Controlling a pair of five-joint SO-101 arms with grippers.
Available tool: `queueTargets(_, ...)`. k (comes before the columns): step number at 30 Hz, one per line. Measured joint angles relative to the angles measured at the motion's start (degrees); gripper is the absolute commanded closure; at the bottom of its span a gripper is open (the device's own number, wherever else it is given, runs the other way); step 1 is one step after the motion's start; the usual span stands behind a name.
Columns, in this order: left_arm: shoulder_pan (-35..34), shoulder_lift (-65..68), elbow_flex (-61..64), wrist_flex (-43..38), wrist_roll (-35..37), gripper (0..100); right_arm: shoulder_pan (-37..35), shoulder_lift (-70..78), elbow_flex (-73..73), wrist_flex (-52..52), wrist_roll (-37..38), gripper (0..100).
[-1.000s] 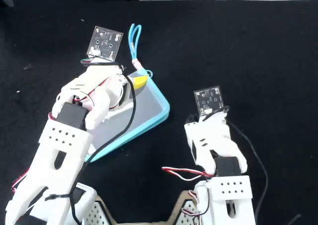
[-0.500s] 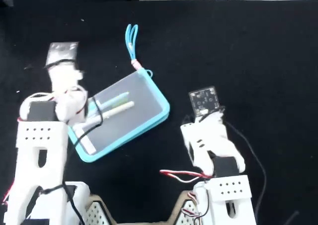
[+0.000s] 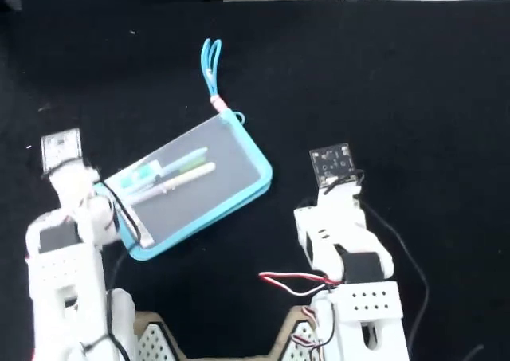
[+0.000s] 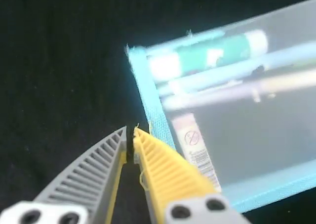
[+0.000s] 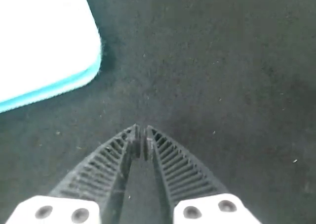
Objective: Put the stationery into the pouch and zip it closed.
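Note:
The clear pouch with light blue edging lies flat on the black table, a little left of the middle. Inside it are a green-and-white marker and a pale pen. A blue strap loop with a pink tag leaves its far corner. My left gripper is shut with nothing in it, and sits just off the pouch's near-left corner. My right gripper is shut over bare table, to the right of the pouch's rounded corner.
The left arm stands at the table's left front, and the right arm at the right front. Black cloth stretches across the far and right side. Both arm bases sit on a wooden plate at the front edge.
The left arm has pulled back from over the pouch to the left front, which uncovers the pens inside. The pouch and the right arm have hardly moved.

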Motion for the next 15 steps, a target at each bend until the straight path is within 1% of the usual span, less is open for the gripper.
queueTargets(3,0.09,-9.05,4.57,1.85,0.0,97,0.26,0.0,0.53,0.09,0.0,98.4)
queueTargets(6,0.09,-17.58,7.47,5.27,-2.55,97,0.62,0.0,0.53,1.85,0.09,98.4)
queueTargets(8,0.09,-22.59,9.49,7.12,-4.31,97,2.64,0.0,0.53,2.46,0.09,98.4)
queueTargets(11,0.09,-30.51,13.54,7.91,-5.1,97,6.42,0.0,0.53,2.55,0.0,98.4)
queueTargets(15,0.26,-40.7,18.73,8.88,-5.36,97,7.21,0.0,1.49,2.55,0.0,98.4)
